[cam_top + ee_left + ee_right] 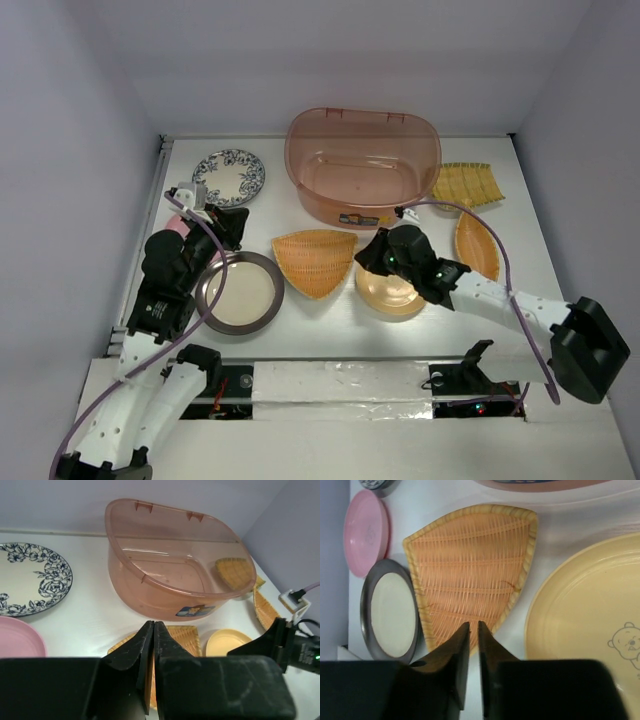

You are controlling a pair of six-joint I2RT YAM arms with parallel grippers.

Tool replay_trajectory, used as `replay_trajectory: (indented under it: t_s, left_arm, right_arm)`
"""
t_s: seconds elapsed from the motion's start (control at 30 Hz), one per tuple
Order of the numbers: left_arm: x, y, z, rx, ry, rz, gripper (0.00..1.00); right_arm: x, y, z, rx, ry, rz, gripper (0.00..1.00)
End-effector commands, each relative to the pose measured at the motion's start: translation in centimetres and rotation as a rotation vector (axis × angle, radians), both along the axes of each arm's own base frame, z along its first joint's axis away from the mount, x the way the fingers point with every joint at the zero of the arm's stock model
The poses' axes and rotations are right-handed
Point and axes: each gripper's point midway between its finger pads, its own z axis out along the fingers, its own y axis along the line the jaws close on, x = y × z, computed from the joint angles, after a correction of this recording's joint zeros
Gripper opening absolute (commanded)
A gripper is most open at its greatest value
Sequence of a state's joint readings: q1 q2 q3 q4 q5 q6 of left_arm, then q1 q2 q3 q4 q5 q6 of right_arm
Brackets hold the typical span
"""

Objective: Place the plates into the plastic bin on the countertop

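Observation:
The reddish-pink plastic bin [362,165] stands empty at the back middle of the white countertop [330,325]. Around it lie the blue-and-white floral plate [229,177], pink plate [178,225], cream dark-rimmed plate [240,292], orange fan-shaped plate [314,262], orange round plate [390,293], orange leaf-shaped plate [478,245] and yellow ribbed plate [468,185]. My left gripper [235,222] is shut and empty, above the pink plate's edge; its view [154,625] faces the bin [175,575]. My right gripper [368,258] is shut and empty, between the fan plate [470,570] and round plate [590,620].
Pale lilac walls [80,150] close in the left, back and right sides. The left arm covers part of the pink plate. A purple cable [500,250] loops over the leaf-shaped plate. A taped strip [340,385] runs along the near edge by the arm bases.

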State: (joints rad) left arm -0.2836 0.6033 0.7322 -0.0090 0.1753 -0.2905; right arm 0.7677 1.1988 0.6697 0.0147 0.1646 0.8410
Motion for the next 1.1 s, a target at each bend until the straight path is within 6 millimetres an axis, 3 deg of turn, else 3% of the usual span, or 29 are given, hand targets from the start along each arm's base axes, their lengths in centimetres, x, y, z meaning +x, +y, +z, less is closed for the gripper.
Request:
replay_trajectory:
  t_s: [0.0, 0.1, 0.17, 0.3, 0.43, 0.6, 0.93, 1.07]
  left_arm:
    - [0.1, 0.8, 1.0, -0.003, -0.037, 0.048, 0.0]
    - [0.0, 0.8, 1.0, 0.002, -0.038, 0.055, 0.0]
    - [0.1, 1.0, 1.1, 0.002, -0.042, 0.063, 0.0]
    - [-0.2, 0.4, 1.0, 0.006, -0.04, 0.03, 0.18]
    - [-0.1, 0.4, 1.0, 0.008, -0.039, 0.028, 0.29]
    - [-0.1, 0.4, 0.9, 0.009, -0.036, 0.026, 0.31]
    - [0.0, 0.2, 0.8, 0.008, -0.035, 0.017, 0.33]
    - [0.0, 0.1, 0.8, 0.008, -0.035, 0.011, 0.33]
  right_arm:
    - [2.6, 1.0, 2.4, 0.014, -0.115, -0.042, 0.23]
    - [3.4, 1.5, 1.8, -0.011, -0.124, -0.036, 0.37]
    - [4.0, 2.3, 1.1, -0.023, -0.115, -0.026, 0.41]
    - [5.1, 3.0, -0.4, -0.036, -0.101, -0.043, 0.47]
    - [6.4, 3.1, -1.9, -0.059, -0.096, -0.072, 0.47]
    - [7.5, 1.2, -3.2, -0.108, -0.108, -0.167, 0.47]
    - [8.1, 0.7, -6.5, -0.178, -0.069, -0.211, 0.47]
    - [8.1, 0.3, -6.5, -0.171, -0.081, -0.228, 0.46]
